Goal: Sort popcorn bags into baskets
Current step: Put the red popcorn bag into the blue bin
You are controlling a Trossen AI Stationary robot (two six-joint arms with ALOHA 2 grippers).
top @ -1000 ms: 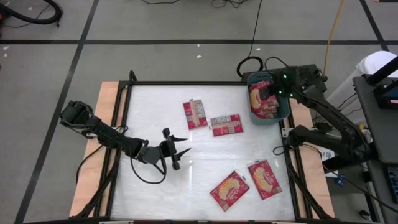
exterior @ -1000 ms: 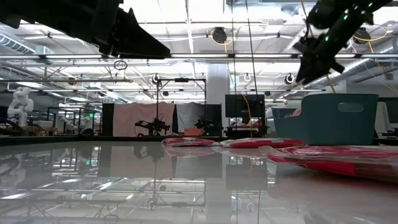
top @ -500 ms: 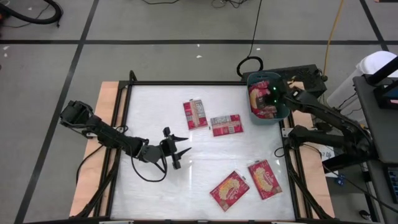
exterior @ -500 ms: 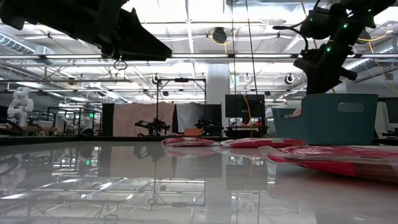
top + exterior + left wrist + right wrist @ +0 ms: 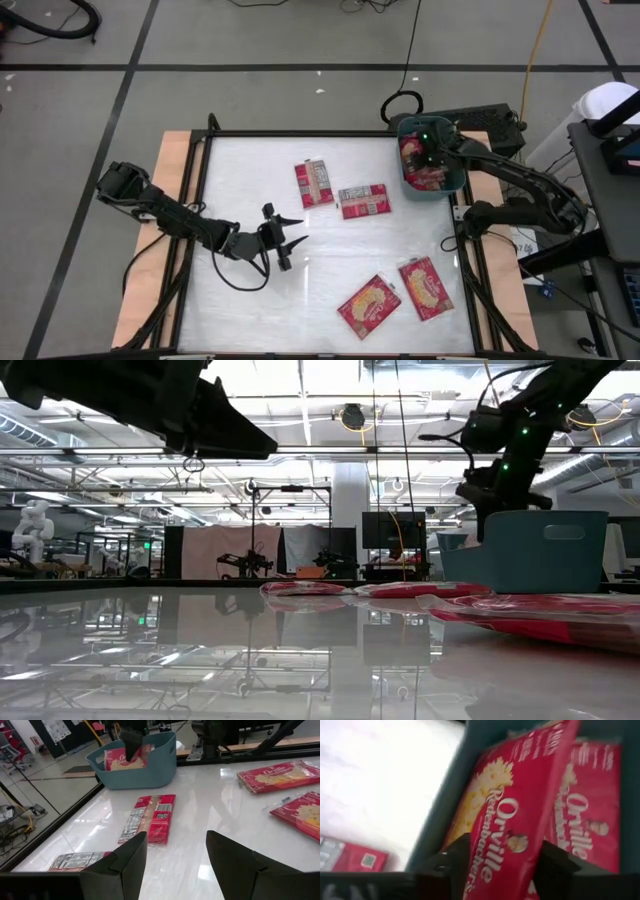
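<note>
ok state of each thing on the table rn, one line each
left claw: open, empty, hovering over bare table
right claw: in the basket, a bag between its fingers
basket: upright at the table's far right corner, bags inside
label-up bags: two, flat, mid-table
picture-up bags: two, flat, near edge

This is a robotics lab in a large industrial hall. The low view shows a high ceiling (image 5: pixel 330 450) with exposed beams, ducts and strip lights, black metal test frames (image 5: pixel 290 530), a dark curtain (image 5: pixel 230 550), monitors and a white humanoid robot (image 5: pixel 30 530) standing far back. From above, the glossy white bench (image 5: pixel 250 180) sits on grey floor (image 5: pixel 250 40) marked with black tape lines, cables trailing across it.
</note>
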